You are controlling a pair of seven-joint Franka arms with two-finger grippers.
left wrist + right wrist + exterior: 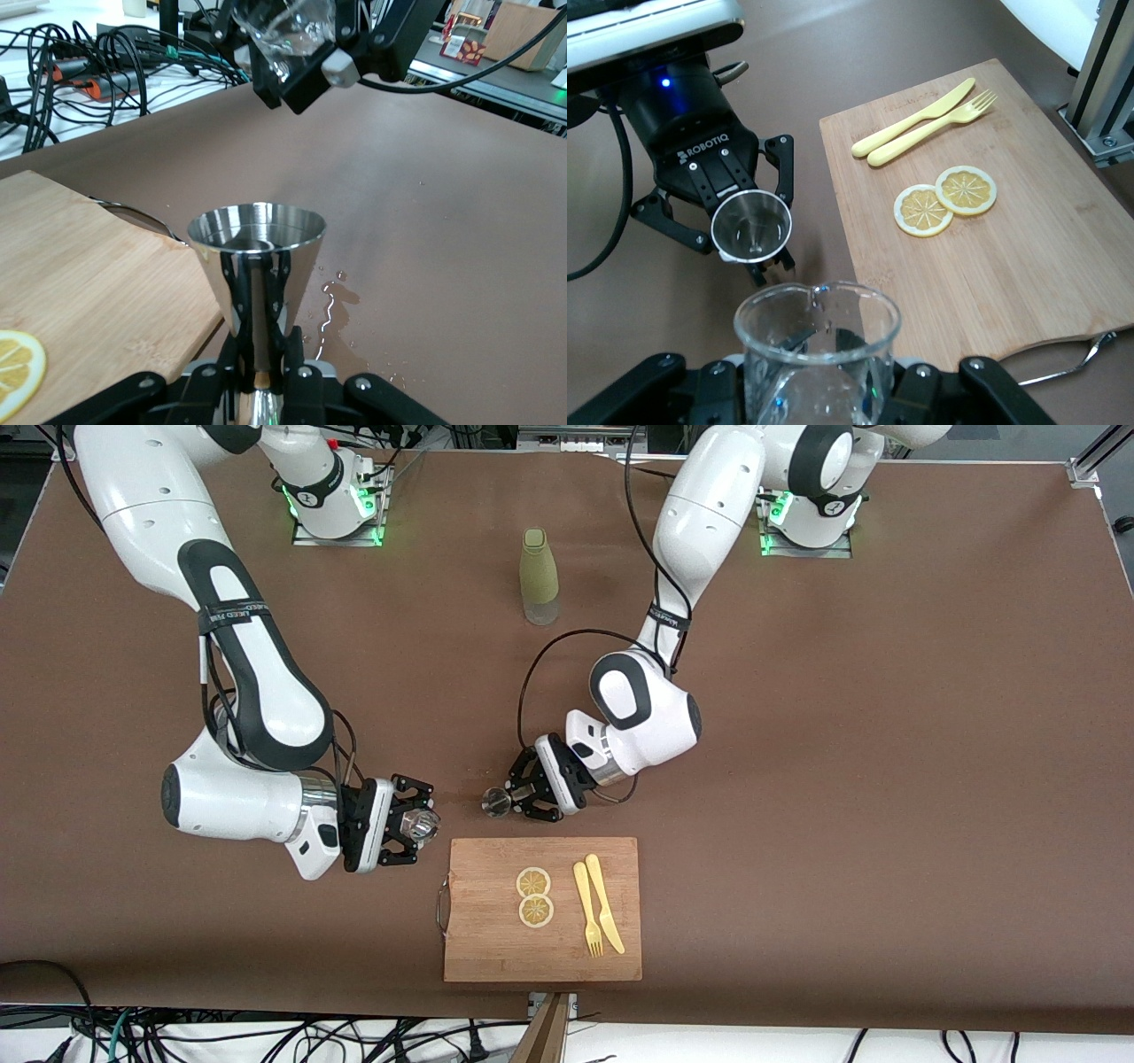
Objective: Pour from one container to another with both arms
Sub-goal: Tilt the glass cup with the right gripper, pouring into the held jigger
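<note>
- Front view: two arms reach over a brown table (886,735). The right gripper (409,825) pinches one clear glass beaker (422,825); the left gripper (518,794) pinches one steel jigger (495,802). Both are held over bare tabletop just beside the edge of one cutting board (496,948) that faces the arms' bases. On the board lie two lemon slices (534,896), one yellow fork (586,909) and one yellow knife (603,903). One green bottle (539,576) stands well apart, nearer the bases, with open table around it.
- Left wrist view: jaws clamp the jigger's (257,266) waist; droplets (330,305) wet the table; the beaker (292,27) is above it.
- Right wrist view: jaws grip the beaker (817,350), near the jigger's (751,227) open mouth.
</note>
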